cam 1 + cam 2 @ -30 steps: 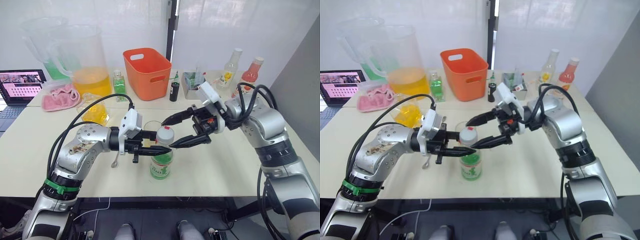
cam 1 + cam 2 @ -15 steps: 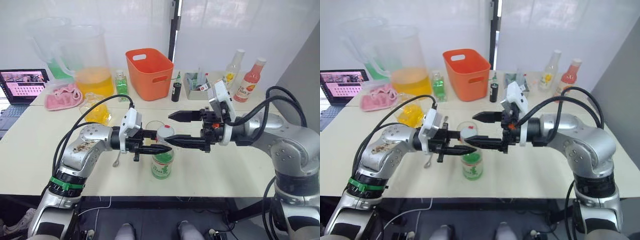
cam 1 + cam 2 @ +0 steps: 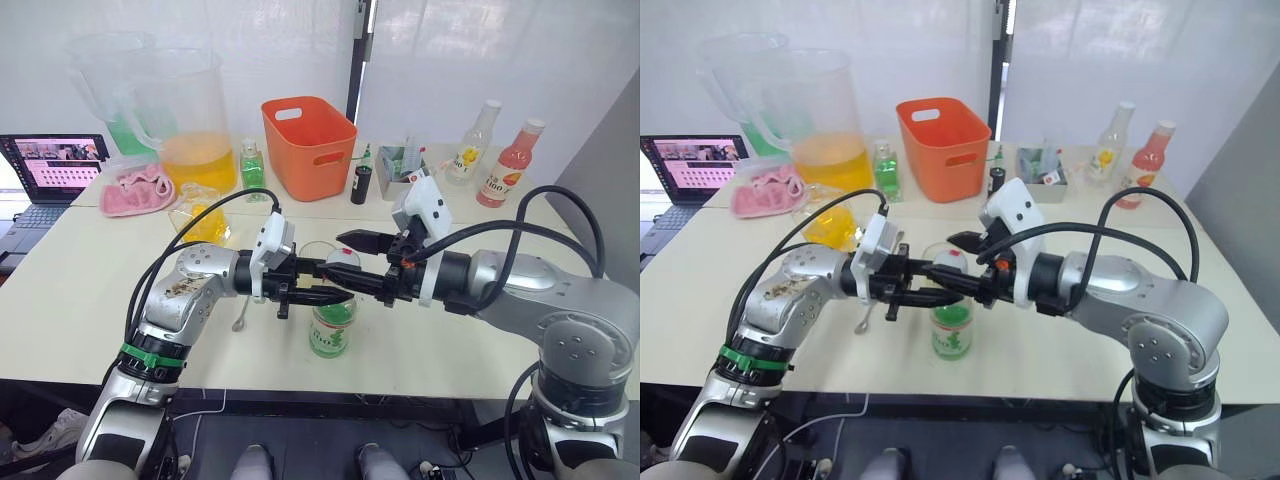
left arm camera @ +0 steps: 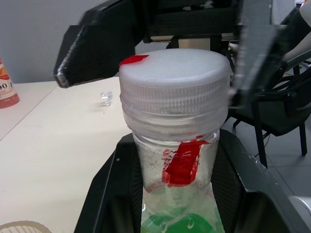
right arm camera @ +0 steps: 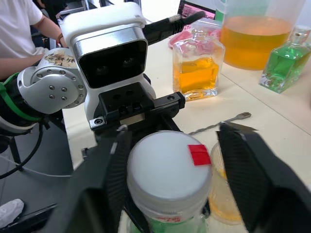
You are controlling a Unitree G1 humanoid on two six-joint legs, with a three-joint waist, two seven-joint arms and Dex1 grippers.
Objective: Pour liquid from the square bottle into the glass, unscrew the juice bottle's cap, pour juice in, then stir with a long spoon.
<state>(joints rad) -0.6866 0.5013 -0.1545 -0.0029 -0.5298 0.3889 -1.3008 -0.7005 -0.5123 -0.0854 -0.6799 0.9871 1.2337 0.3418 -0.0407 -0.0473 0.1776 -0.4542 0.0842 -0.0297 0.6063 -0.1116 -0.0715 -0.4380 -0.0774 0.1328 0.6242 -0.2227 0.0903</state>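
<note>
1. At the far left edge of the table (image 3: 60, 310) sits an open laptop (image 3: 50, 165), with a pink cloth (image 3: 135, 190) beside it and two big clear pitchers behind; the nearer pitcher (image 3: 190, 125) holds orange liquid.
2. The square bottle (image 3: 200, 215), with yellow-orange liquid, stands upright in front of that pitcher, well apart from both grippers. A small green-liquid bottle (image 3: 251, 165) stands just beside the orange bin (image 3: 308, 145).
3. The long spoon (image 3: 240, 312) lies flat on the table under the left forearm; its handle tip shows in the right wrist view between the square bottle and the glass.
4. The left gripper (image 3: 318, 287) reaches in from the left and pinches the neck of the juice bottle (image 3: 330, 325) just under the cap (image 4: 174, 77); in the left wrist view its black fingers (image 4: 114, 194) press against both sides of the neck.
5. The juice bottle stands upright near the table's front edge, cap on, a red mark on the cap's top and another on the neck.
6. The glass (image 3: 318, 252) stands just behind the bottle, seemingly with a little yellow liquid at the bottom, though that is hard to judge.
7. The right gripper (image 3: 352, 260) comes in from the right with its fingers (image 5: 250, 184) spread, one on each side of the cap and apart from it.
8. Farther right at the back stand a small tray (image 3: 400, 165), a yellow-labelled bottle (image 3: 478, 130) and a pink-liquid bottle (image 3: 510, 165).
</note>
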